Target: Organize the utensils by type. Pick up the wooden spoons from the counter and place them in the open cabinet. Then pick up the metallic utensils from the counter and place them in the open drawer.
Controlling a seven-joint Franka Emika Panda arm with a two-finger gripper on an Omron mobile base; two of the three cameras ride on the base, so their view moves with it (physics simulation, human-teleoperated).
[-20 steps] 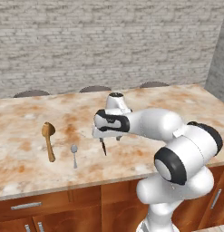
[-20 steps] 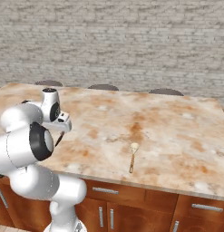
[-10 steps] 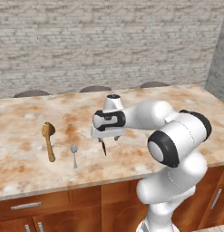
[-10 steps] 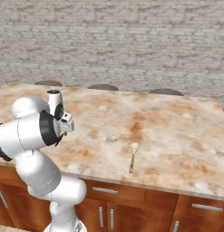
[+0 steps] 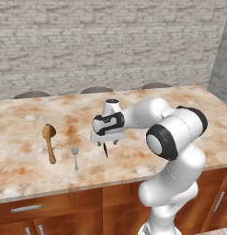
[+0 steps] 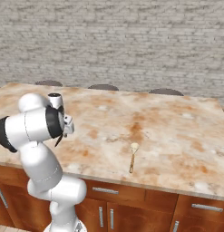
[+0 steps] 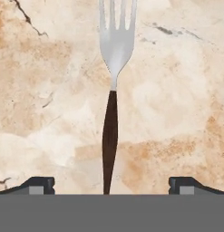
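Note:
My gripper (image 5: 105, 141) hangs open just above the counter (image 5: 179, 114), over a small fork (image 5: 105, 150). In the hand view the fork (image 7: 114, 54) lies straight ahead. Its silver tines point away and its dark handle runs back between my two fingertips (image 7: 39, 185), untouched. A small silver teaspoon (image 5: 76, 156) lies left of the fork. Further left lies a mid-brown wooden spoon (image 5: 49, 142). A paler wooden spoon (image 6: 133, 156) rests on the counter's right part, far from the gripper (image 6: 61, 134). The open cabinet and open drawer are out of view.
Closed reddish-brown fronts with silver handles (image 5: 26, 209) run under the counter. A grey brick wall (image 5: 110, 41) stands behind it. Three dark round stool tops (image 5: 96, 90) peek over the far edge.
The arm's elbow has swung up and round. The hand has stayed open over the fork, shifting only slightly. The utensils have not moved.

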